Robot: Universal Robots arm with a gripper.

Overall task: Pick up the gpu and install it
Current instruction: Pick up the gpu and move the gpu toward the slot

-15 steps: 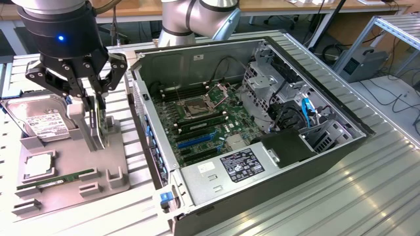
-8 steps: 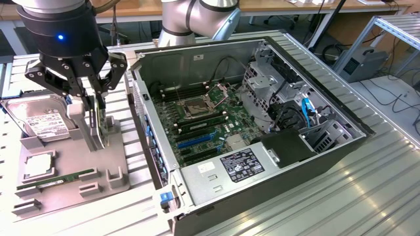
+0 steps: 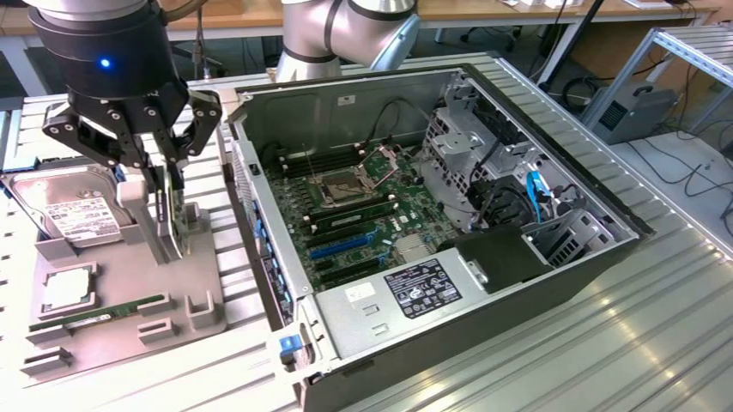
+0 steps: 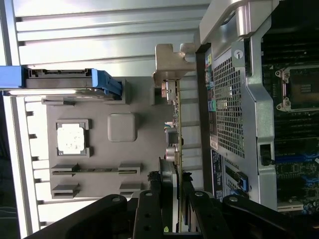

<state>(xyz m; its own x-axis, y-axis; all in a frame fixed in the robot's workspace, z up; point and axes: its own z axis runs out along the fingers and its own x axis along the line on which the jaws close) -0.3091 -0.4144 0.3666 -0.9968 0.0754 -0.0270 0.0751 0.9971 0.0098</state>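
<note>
The gpu point(image 3: 172, 219) stands on edge in a slot of the grey holder plate point(image 3: 126, 266), at the plate's side nearest the open computer case point(image 3: 343, 103). In the wrist view the gpu point(image 4: 178, 134) shows edge-on, its pale metal bracket point(image 4: 169, 62) at the end away from the hand. The hand point(image 3: 164, 184) comes down from above and is mostly closed. Its two fingers straddle the card's upper edge, and from the wrist the hand point(image 4: 177, 191) appears clamped on both faces of the card.

On the same plate, toward the exterior view's left, lie a hard drive point(image 3: 69, 210), a processor chip point(image 3: 67, 287) and a green memory stick point(image 3: 98, 316). To the exterior view's right the case lies on its side with the motherboard point(image 3: 355, 215) exposed. Plate and case rest on a ribbed aluminium bench point(image 3: 572, 343).
</note>
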